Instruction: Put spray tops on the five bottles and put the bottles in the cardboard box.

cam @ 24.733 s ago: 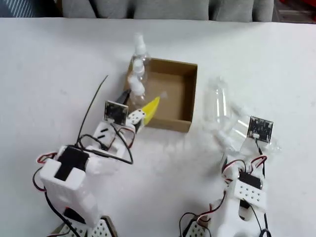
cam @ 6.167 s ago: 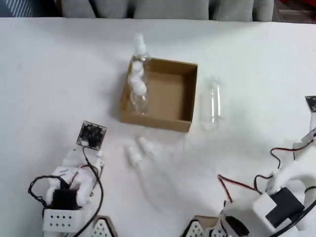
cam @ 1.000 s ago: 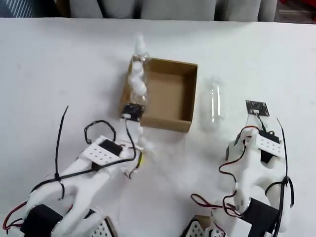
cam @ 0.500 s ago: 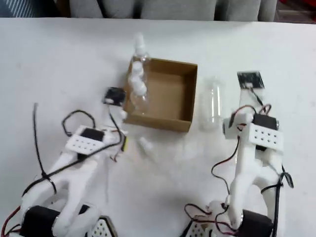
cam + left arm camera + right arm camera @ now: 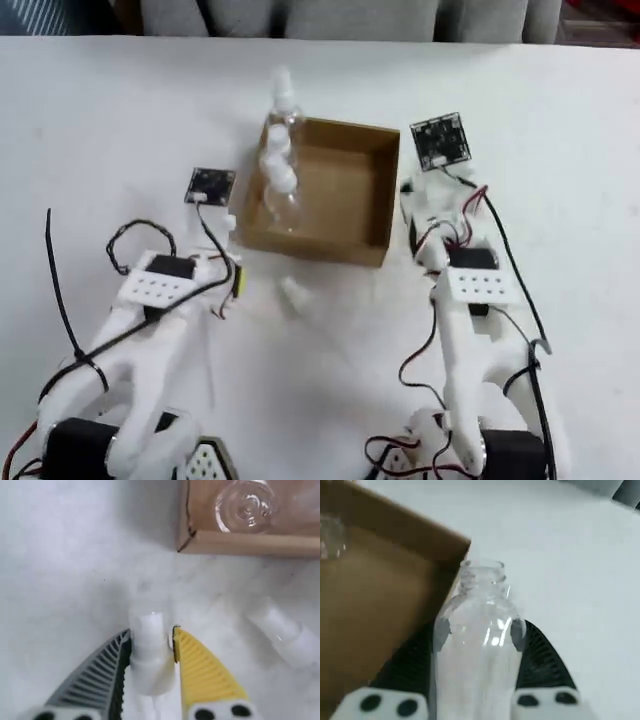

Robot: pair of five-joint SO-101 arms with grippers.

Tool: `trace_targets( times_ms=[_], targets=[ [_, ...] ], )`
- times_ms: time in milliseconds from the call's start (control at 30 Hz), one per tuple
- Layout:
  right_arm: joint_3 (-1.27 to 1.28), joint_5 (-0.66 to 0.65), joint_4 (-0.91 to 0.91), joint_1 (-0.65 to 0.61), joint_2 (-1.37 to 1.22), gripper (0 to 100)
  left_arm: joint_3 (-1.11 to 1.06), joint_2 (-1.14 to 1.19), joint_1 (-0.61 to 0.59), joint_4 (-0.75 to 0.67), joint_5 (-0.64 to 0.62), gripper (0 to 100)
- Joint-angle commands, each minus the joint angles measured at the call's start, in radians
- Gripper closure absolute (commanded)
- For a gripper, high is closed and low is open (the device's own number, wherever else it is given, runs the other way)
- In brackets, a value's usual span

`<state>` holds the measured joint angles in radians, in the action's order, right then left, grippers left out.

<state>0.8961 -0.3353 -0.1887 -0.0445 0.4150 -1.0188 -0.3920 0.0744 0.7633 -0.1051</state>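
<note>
Left pincer (image 5: 150,632) pinches a white spray top (image 5: 150,655) between its grey and yellow fingers (image 5: 200,670). The top's long way runs along the fingers. Its head points toward the box (image 5: 250,542), near the front left corner but not touching it.

The right pincer (image 5: 480,629) pinches a clear bottle (image 5: 477,655) by its sides. This bottle has no top on. Its open mouth points away from the arm, and its long way runs beside the box's right wall, on the outside. I cannot tell if it rests on the bench (image 5: 120,110).

In the box, clear bottles (image 5: 283,205) with white tops lie in a line along the left wall. Their long way runs front to back, with the tops at the far end. The farthest one pokes out past the far wall.

One more white top (image 5: 293,292) lies on the bench just in front of the box. I cannot tell if a bottle is on it.
</note>
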Motion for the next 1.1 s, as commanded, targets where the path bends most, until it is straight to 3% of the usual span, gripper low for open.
trace_targets(
  times_ms=[0,67,200,267,633,733,1067],
  targets=[
    [-0.002,0.012,0.213,-0.019,0.051,98.3,0.052,0.001,-0.008,-0.026,0.006,97],
    [0.012,0.041,0.225,-0.019,0.088,98.3,0.051,0.001,-0.01,-0.032,0.008,97],
    [0.1,0.264,0.225,-0.019,0.266,98.4,0.051,0.001,-0.01,-0.034,0.008,97],
    [0.158,0.305,0.223,-0.022,0.374,98.4,0.052,0.001,-0.01,-0.035,0.006,97],
    [0.555,0.308,0.209,-0.269,0.963,98.4,0.052,0.001,-0.01,-0.035,0.003,97],
    [0.609,0.313,0.116,-0.355,1.095,98.4,0.055,0.001,-0.015,-0.035,0.003,97],
    [0.783,0.315,-0.102,-0.587,1.391,98.4,0.203,-0.001,-0.185,-0.049,-0.002,97]
  ],
)
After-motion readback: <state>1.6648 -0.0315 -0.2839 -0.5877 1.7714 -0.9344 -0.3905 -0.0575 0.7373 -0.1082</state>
